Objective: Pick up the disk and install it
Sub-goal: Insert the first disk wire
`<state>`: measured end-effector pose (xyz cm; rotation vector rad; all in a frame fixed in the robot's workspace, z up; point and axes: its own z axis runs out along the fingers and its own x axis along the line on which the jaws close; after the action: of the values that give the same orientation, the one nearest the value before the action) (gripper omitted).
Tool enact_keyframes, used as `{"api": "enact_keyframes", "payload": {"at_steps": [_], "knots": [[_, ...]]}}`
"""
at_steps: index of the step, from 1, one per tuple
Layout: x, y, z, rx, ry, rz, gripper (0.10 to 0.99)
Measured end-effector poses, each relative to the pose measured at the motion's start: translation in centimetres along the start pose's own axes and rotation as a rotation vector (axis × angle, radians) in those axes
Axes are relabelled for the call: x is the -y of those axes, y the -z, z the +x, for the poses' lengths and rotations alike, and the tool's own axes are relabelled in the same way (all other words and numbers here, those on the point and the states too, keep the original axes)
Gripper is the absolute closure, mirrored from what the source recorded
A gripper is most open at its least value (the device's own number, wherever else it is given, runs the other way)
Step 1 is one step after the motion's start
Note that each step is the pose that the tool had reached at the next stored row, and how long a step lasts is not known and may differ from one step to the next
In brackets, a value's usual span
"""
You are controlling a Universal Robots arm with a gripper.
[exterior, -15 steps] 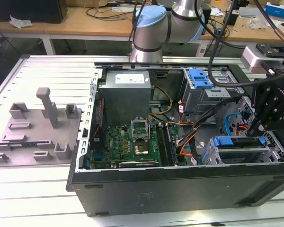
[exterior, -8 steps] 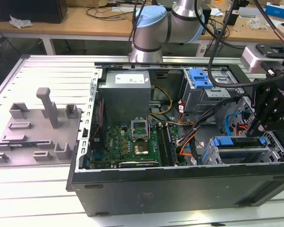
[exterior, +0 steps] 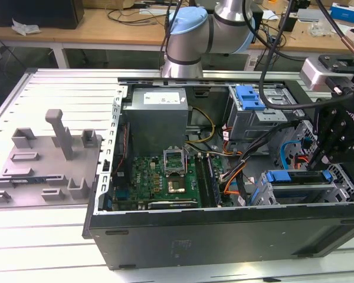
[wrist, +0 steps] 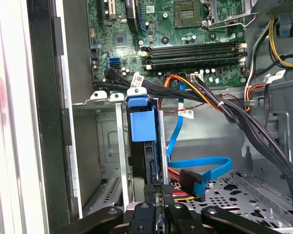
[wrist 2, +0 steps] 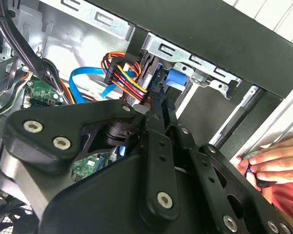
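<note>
First wrist view: the disk (wrist: 142, 126) was seen standing on edge in the drive bay (wrist: 103, 146) at the case's front corner, the gripper (wrist: 156, 208) pinched together on its rear edge. Jamming was judged the main risk: a slight tilt could catch the blue carrier on the bay's metal rails. Room was tight, with bundled cables (wrist: 205, 97) and a blue data cable (wrist: 205, 170) just beside. A person's hands were held clear of the case, near the arm.

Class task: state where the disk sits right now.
The disk stands on edge in the drive bay beside the motherboard, just ahead of the end effector.
</note>
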<state>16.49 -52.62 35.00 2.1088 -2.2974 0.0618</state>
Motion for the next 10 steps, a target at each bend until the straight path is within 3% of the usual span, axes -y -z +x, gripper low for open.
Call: {"api": "enact_keyframes", "payload": {"at_steps": [10], "knots": [[0.0, -0.3, -0.01, -0.0001, 0.0, 0.0, 0.918]]}}
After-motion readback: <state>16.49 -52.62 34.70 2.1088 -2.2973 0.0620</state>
